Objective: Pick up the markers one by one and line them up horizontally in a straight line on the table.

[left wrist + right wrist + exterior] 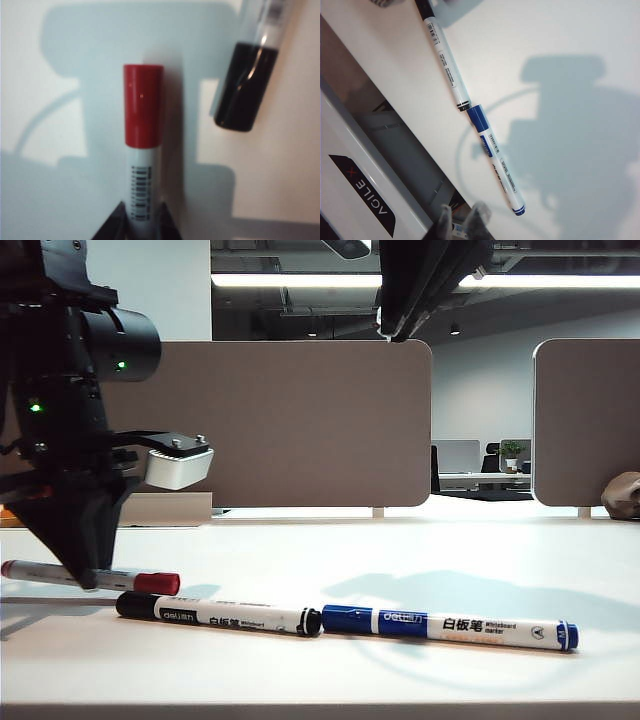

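Desk: Claws first. What are they doing?

Photographer: Left claw (136, 227) low at the left of the table (400, 560), closed narrowly on the white barrel of the red marker (142, 130), whose cap points towards the black marker (215, 617). Right claw (462, 220) hangs high over the front edge with nothing between its tips; they stand close, though I cannot tell if they are fully shut.

Desk: And the row?

Photographer: Black marker and blue marker (450, 625) lie end to end, touching. The red one sits just behind that line, slightly tilted.

Desk: What could spoil it?

Photographer: Let go here, I judge, and the red marker lands off the line. A round barrel may also roll. Slide it forward carelessly and its cap could knock the black cap, breaking the join between the other two.

Desk: Any readable writing?

Photographer: "deli" on the black and blue markers, then 白板笔 and "Whiteboard marker" in small print. A barcode (140, 192) on the red barrel, digits too blurred. "AGILE X" on the robot's base (367, 192).
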Controlling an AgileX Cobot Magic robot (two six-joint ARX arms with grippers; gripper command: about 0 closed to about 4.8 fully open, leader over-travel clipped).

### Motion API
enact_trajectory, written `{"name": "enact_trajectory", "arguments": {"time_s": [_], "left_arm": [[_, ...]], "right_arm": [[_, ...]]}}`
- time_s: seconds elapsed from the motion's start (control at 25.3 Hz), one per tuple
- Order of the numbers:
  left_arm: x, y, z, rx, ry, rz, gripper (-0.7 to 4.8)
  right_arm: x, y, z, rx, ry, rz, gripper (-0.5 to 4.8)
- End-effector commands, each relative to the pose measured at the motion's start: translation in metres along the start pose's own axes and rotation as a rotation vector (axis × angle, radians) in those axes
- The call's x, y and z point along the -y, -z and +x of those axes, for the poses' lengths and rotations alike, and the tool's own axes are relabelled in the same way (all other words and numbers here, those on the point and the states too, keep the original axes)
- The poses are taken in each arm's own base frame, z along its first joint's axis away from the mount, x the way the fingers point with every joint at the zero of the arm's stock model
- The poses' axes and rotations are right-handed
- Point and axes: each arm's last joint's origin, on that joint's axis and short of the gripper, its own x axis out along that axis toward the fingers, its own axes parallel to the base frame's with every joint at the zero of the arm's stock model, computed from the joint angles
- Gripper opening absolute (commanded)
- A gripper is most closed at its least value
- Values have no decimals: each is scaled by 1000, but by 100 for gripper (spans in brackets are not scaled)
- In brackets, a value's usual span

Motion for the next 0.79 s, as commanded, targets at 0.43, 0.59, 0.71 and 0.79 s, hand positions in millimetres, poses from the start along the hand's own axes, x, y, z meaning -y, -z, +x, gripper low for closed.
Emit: {"name": "enact_trajectory", "arguments": {"time_s": [0.43, 0.59, 0.71, 0.79], "left_arm": [[7, 21, -3, -51, 101, -131, 85], [7, 23, -3, -52, 106, -148, 89], [7, 26, -4, -53, 108, -158, 89], [7, 29, -4, -59, 112, -170, 89]], "right_arm": [[-1, 0, -2, 13, -16, -13, 53], [-1, 0, -2, 13, -16, -12, 53], [-1, 0, -2, 12, -16, -12, 53], [-1, 0, -2, 12, -17, -12, 53]]}}
